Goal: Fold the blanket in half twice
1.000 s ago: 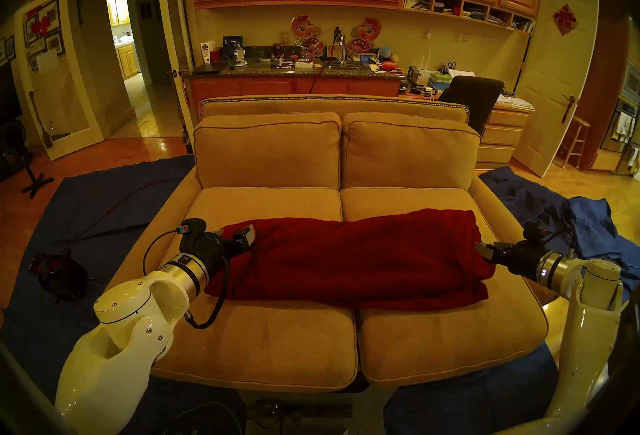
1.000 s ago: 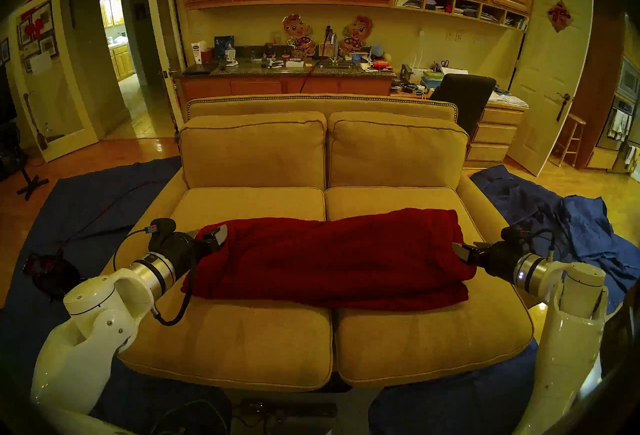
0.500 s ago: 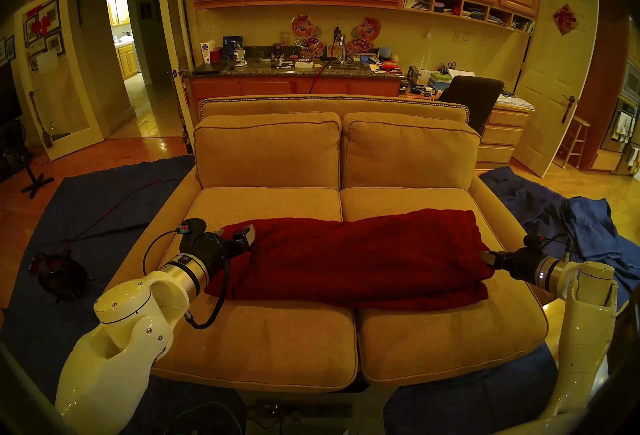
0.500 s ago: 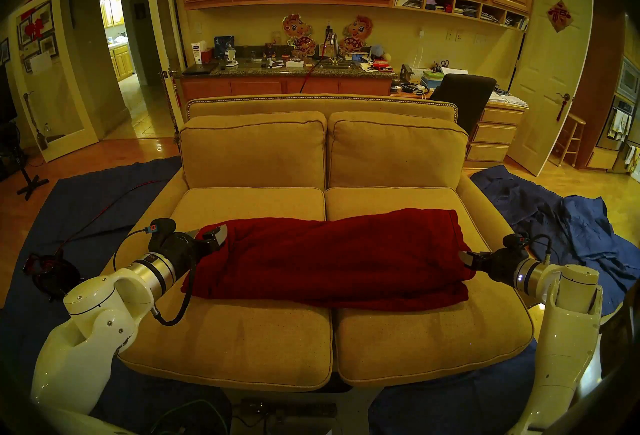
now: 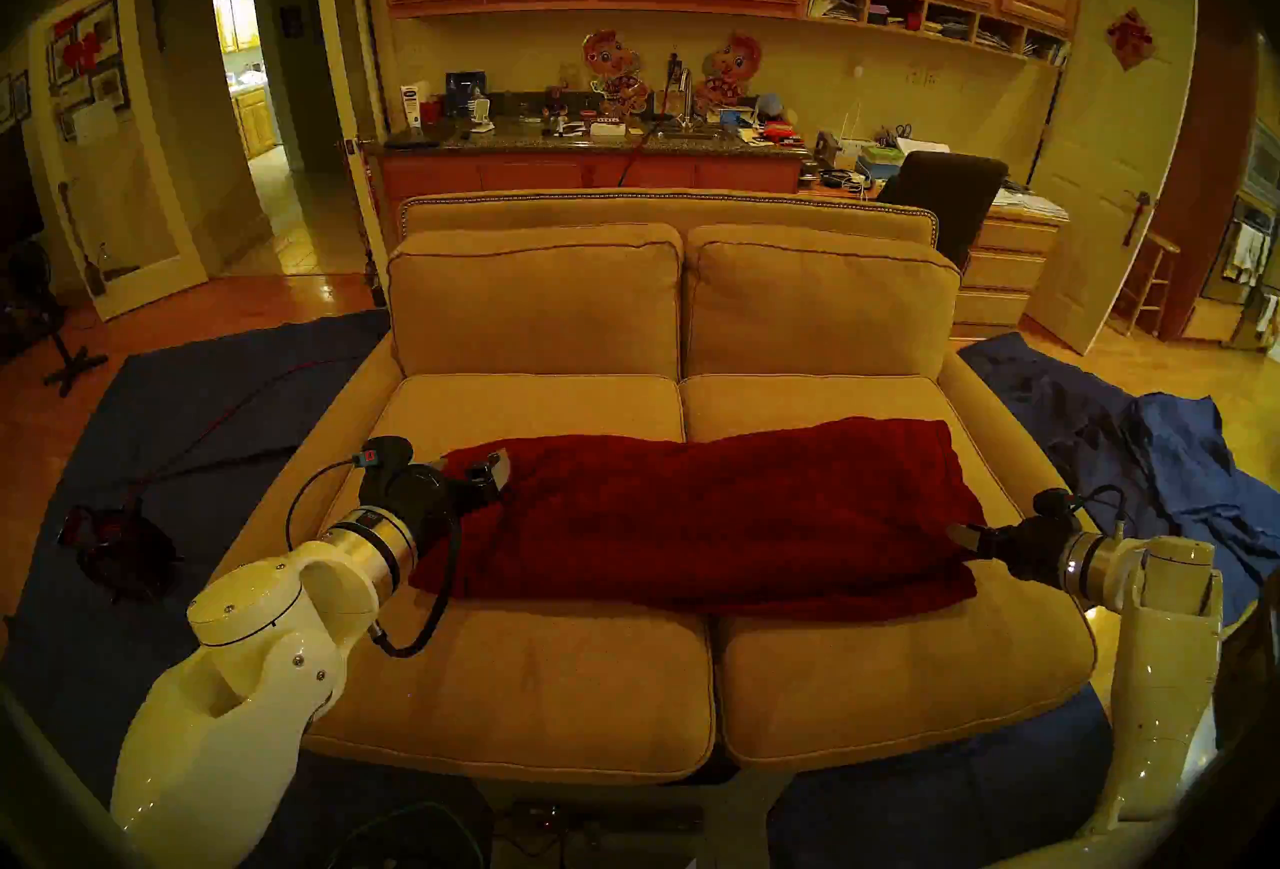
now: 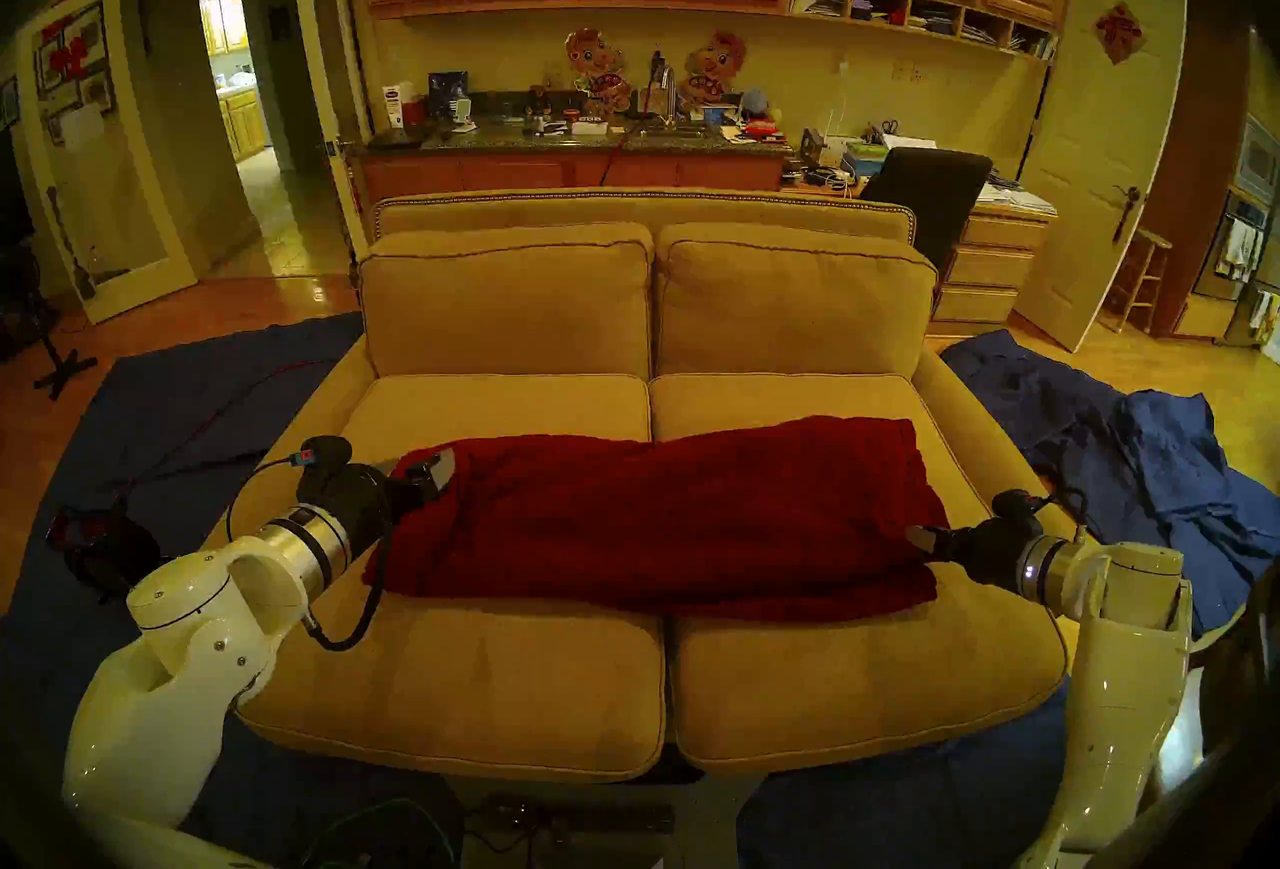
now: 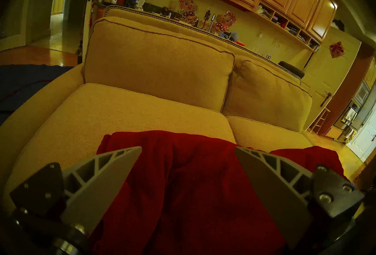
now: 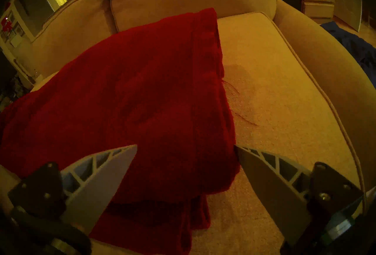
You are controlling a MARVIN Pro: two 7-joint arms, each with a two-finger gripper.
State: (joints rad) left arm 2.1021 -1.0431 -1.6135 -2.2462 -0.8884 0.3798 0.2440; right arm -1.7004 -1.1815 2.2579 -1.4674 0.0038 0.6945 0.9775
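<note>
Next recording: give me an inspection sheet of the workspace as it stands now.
Surface: tan sofa, two seat cushions.
Job's things: maroon blanket, a long layered band lying across both cushions.
Clutter: nothing seen on the seats.
Grippers: left tool open above the blanket's left end; right tool open at its right end; neither holds anything.
Cables: black cable looping off the left wrist.
Surroundings: blue cloths on the floor, kitchen counter behind.

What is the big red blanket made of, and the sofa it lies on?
The dark red blanket looks like thick plush fleece: matte, fuzzy, softly bunched. The tan sofa seems woven upholstery fabric, grainy and dull, with corded seams.
</note>
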